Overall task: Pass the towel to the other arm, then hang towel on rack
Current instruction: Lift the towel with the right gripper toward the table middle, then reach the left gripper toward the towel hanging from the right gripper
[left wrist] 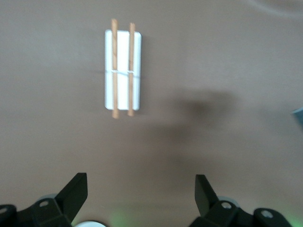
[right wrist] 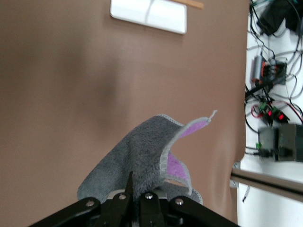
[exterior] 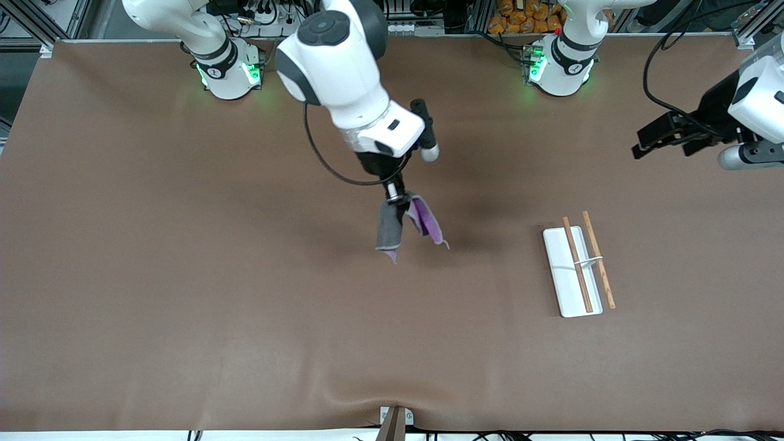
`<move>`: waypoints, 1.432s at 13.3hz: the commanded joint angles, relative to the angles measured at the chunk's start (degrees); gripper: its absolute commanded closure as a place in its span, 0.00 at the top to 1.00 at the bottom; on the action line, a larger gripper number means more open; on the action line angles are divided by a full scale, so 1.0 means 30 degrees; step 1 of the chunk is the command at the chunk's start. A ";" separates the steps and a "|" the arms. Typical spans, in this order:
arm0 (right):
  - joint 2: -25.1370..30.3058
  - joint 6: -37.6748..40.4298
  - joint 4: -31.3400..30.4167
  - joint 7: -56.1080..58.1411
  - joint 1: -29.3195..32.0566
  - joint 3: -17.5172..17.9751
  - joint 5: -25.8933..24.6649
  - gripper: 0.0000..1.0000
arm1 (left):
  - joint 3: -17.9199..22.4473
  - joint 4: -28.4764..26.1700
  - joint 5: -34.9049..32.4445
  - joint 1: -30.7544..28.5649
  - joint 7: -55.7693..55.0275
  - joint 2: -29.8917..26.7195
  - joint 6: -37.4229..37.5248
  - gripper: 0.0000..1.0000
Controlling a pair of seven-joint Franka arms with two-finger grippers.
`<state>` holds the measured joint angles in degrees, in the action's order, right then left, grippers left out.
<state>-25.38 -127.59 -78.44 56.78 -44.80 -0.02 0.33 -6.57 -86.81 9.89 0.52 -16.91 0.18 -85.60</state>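
The towel, dark grey outside and purple inside, hangs folded from my right gripper, which is shut on its upper edge above the middle of the table. In the right wrist view the towel bulges out from between the closed fingers of the right gripper. The rack, a white tray with two wooden rods, lies flat toward the left arm's end of the table and also shows as rack and rack. My left gripper hovers open and empty past the rack, seen wide apart as left gripper.
A brown cloth covers the whole table. Both arm bases, cables and equipment line the edge farthest from the front camera. A small clamp sits at the nearest edge, where the cloth wrinkles.
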 commanded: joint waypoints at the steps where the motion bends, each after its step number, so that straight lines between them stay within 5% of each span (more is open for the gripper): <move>1: 0.0228 0.0167 -0.0017 -0.0439 -0.0916 -0.0317 -0.0459 0.00 | -0.0823 0.0401 0.1300 -0.0026 -0.2613 -0.0178 0.0615 1.00; 7: 0.0169 0.0020 0.0012 -0.0586 -0.0683 -0.0287 -0.0284 0.00 | -0.1675 0.0372 0.5897 0.0150 -0.7713 0.0144 0.0586 1.00; 13: 0.0169 0.0049 0.0012 -0.0557 -0.0537 -0.0317 -0.0284 0.00 | -0.2761 0.1510 0.9035 0.0557 -1.1906 0.3301 0.0031 1.00; 19: 0.0169 0.0049 -0.0017 -0.0586 -0.0507 -0.0317 -0.0255 0.00 | -0.2703 0.1866 0.9098 0.3194 -1.5393 0.6234 -0.5938 1.00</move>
<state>-25.39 -127.60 -78.44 55.81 -46.79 -1.44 -0.17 -14.85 -83.65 36.35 8.67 -59.91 15.76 -100.20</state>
